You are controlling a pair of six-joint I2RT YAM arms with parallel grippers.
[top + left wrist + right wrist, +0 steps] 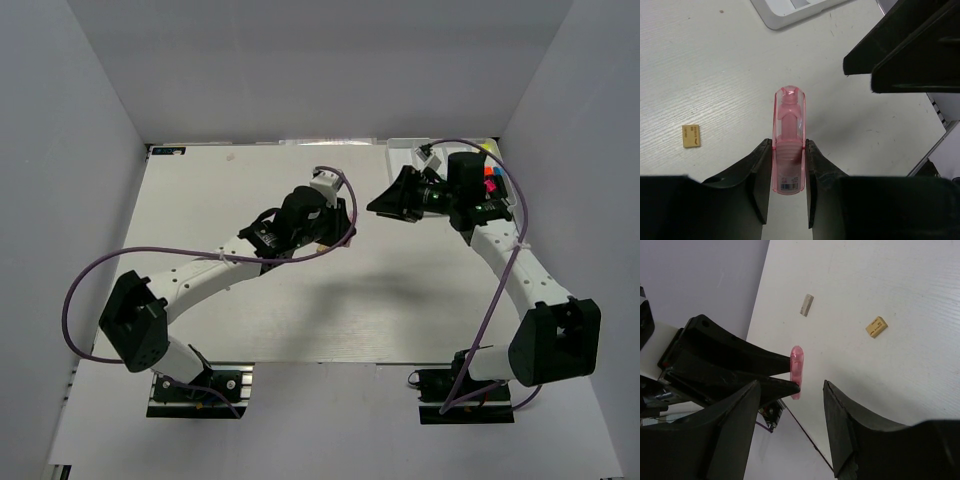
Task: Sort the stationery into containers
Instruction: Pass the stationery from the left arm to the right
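Pink translucent capsule sits pinched in my left gripper, tip poking forward; my right gripper gapes wide just ahead. White tray lies beyond. Closing off-centre on that slim tip could twist it loose.

A white table with a faintly ribbed top sat inside a plain enclosure; a pale left wall and a right wall flanked it; a back wall closed the far side. A small dark label lay at the table's far-left corner; a soft grey shadow fell across its middle; a metal rail ran along its near edge; the left wrist view showed a tiny reddish speck on the top.
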